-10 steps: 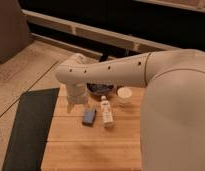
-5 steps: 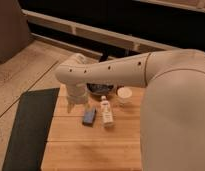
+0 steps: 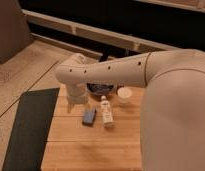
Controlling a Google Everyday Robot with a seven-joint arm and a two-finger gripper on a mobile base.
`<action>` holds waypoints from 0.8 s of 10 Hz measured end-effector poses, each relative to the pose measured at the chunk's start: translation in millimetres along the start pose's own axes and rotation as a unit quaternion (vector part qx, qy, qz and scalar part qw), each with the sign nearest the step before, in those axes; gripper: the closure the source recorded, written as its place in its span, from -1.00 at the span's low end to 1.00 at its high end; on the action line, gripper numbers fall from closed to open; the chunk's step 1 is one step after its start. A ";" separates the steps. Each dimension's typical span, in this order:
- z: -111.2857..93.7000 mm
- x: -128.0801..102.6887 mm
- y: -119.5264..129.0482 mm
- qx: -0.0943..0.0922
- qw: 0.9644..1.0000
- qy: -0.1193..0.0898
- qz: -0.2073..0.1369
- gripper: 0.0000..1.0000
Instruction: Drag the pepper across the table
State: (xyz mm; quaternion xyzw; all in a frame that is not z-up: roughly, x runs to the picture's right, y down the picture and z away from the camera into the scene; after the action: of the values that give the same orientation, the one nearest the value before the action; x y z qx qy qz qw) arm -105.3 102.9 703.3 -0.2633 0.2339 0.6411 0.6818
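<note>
The pepper does not show in the camera view; it may be hidden behind my arm. My white arm [image 3: 116, 72] reaches from the right across the back of the bamboo-coloured table [image 3: 91, 145]. My gripper [image 3: 74, 104] hangs from the wrist near the table's back left corner, just left of a blue-grey block [image 3: 89, 117]. Most of it is in plain view.
A white bottle [image 3: 106, 112] lies right of the block. A small white cup [image 3: 125, 94] and a dark bowl [image 3: 98, 89] stand at the back. A dark grey floor mat [image 3: 28, 125] lies left of the table. My arm's bulk covers the right side.
</note>
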 end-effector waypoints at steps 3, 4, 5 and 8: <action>0.0 0.0 -0.1 0.000 1.000 0.000 0.000 -0.30; 0.0 0.0 -0.1 0.000 1.000 0.000 0.000 -0.30; 0.0 0.0 -0.1 0.000 1.000 0.000 0.000 -0.30; -0.4 -2.9 -1.4 0.004 1.000 -0.001 0.001 -0.30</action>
State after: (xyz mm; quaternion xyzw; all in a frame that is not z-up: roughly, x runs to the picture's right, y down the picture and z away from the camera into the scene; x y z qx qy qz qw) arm -104.1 100.4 705.0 -0.2597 0.2355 0.6415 0.6824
